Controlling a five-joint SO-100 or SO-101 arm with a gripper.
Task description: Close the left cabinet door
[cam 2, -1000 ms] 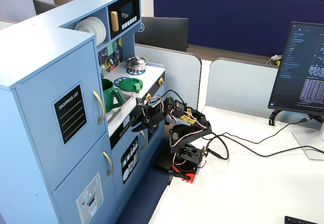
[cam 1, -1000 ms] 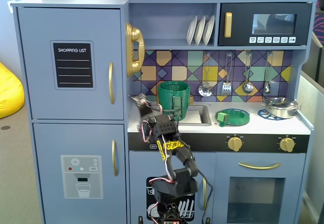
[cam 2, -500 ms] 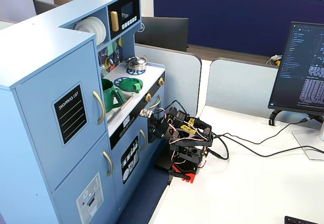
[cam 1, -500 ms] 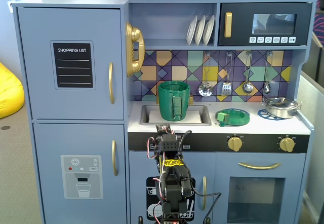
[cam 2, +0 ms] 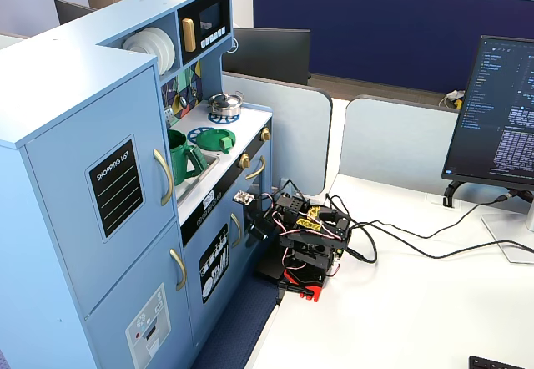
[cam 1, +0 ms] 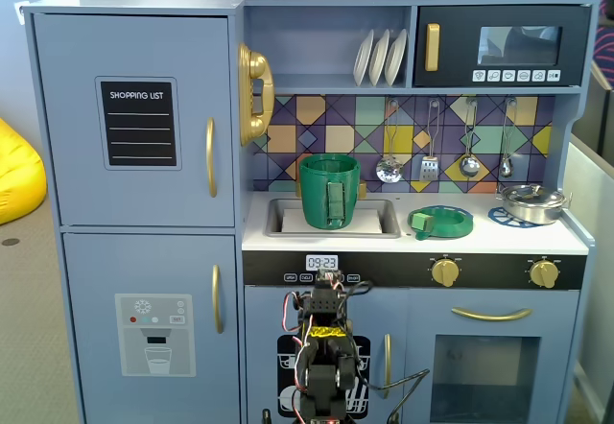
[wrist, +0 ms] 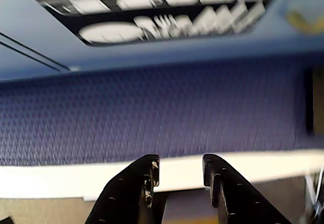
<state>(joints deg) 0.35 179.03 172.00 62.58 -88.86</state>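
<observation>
slightly parted, empty end effector [wrist: 179, 176] faces carpet; left cabinet door [cam 1: 134, 122] sits shut, its gold handle [cam 1: 210, 157] vertical.

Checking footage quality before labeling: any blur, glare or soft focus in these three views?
Wrist view: motion-blurred, the dishwasher graphic smeared, the gripper dark but sharper, jaws slightly apart. A fixed view: sharp and evenly lit, SHOPPING LIST panel readable, mild reflection on the microwave window. The other fixed view: sharp, bright monitor, no harsh shadows.
</observation>
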